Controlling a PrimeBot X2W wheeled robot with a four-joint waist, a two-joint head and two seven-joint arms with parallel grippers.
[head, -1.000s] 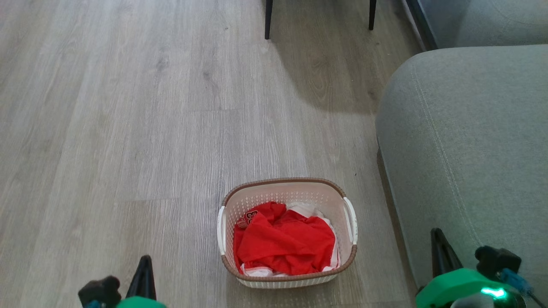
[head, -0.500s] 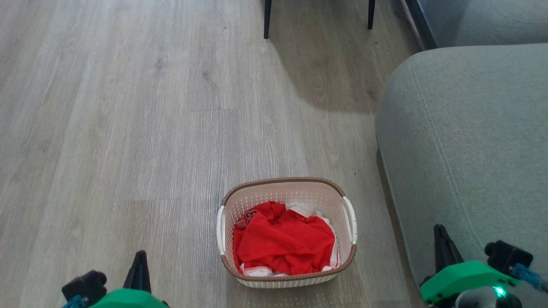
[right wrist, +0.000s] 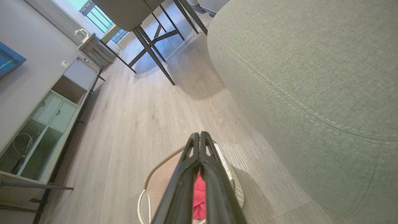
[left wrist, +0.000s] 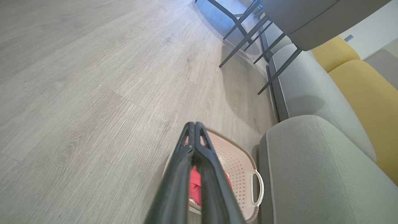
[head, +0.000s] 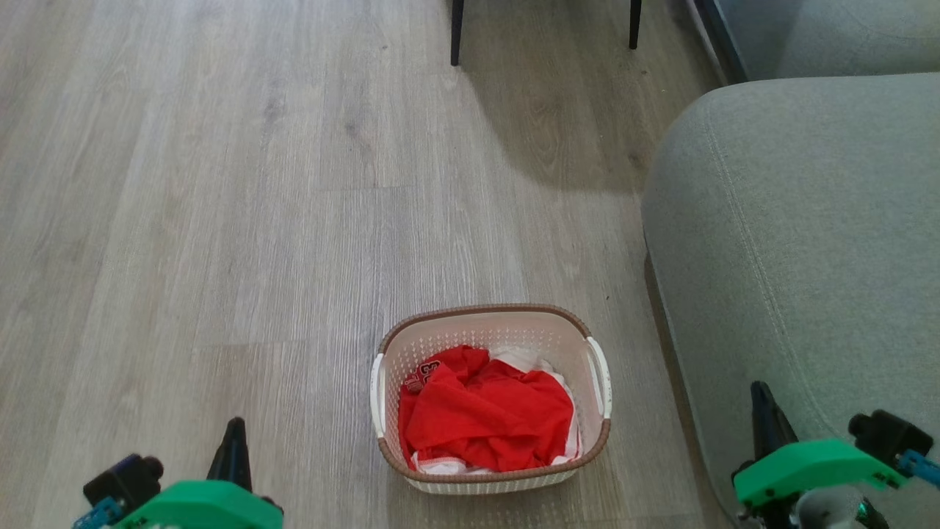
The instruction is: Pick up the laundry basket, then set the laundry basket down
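Observation:
The laundry basket (head: 490, 321) stands on the wood floor in the lower middle of the head view, cream-white and perforated, with a brown rim and white side handles, holding red and white clothes (head: 486, 419). My left gripper (head: 236, 428) is at the lower left, well apart from the basket, its fingers shut with nothing between them. My right gripper (head: 757, 391) is at the lower right over the sofa arm, also shut and empty. The left wrist view shows the basket (left wrist: 239, 168) behind the left gripper (left wrist: 193, 124). In the right wrist view the basket (right wrist: 161, 179) lies behind the right gripper (right wrist: 199, 134).
A grey sofa (head: 800, 242) runs along the right, close beside the basket. Dark chair legs (head: 457, 33) stand on the floor at the top. Yellow cushions (left wrist: 367, 84) lie further along the sofa. A low cabinet (right wrist: 40, 130) lines the far wall. Wood floor (head: 220, 220) stretches left.
Both grippers have turned and shifted slightly outward in the head view, the left one to the left and the right one to the right. The basket has stayed in place.

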